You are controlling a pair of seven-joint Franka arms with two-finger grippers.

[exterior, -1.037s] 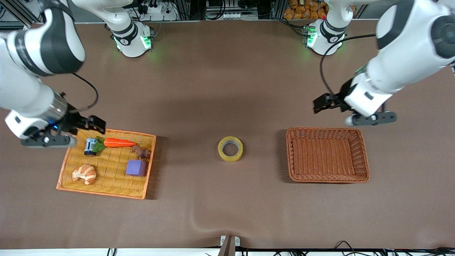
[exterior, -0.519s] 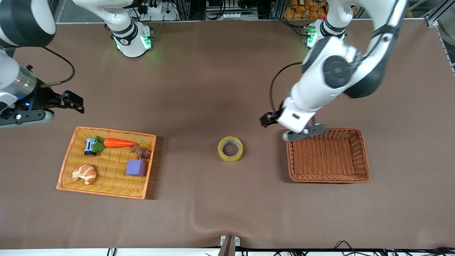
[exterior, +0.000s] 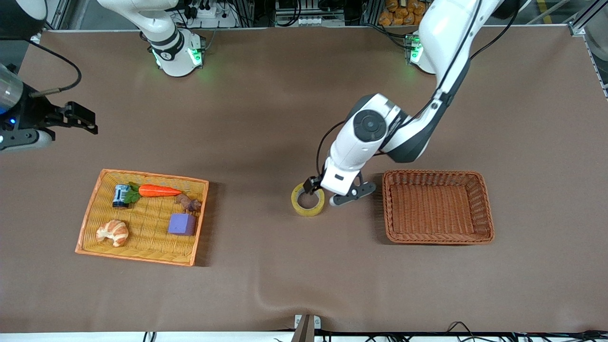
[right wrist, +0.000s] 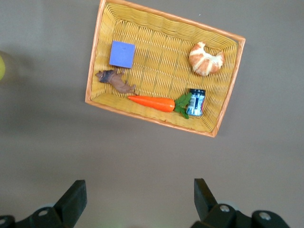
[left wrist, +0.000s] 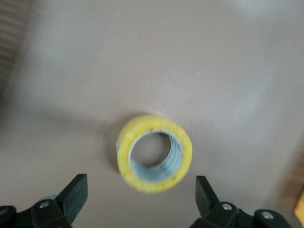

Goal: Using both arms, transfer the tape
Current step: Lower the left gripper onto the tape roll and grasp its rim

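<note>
The left gripper [exterior: 319, 192] hangs directly over the tape [exterior: 308, 199], its fingers [left wrist: 73, 197] spread wide and holding nothing; the roll lies flat on the brown table [exterior: 285, 118], between them and apart from both. Just beside this gripper, toward the left arm's end, sits an empty brown wicker basket [exterior: 438, 207]. The right gripper [exterior: 71, 118] waits spread wide and empty over bare table near the yellow tray [exterior: 142, 216], which holds a carrot [exterior: 159, 191], croissant [exterior: 112, 232], purple cube [exterior: 182, 224] and small can [exterior: 120, 195].
</note>
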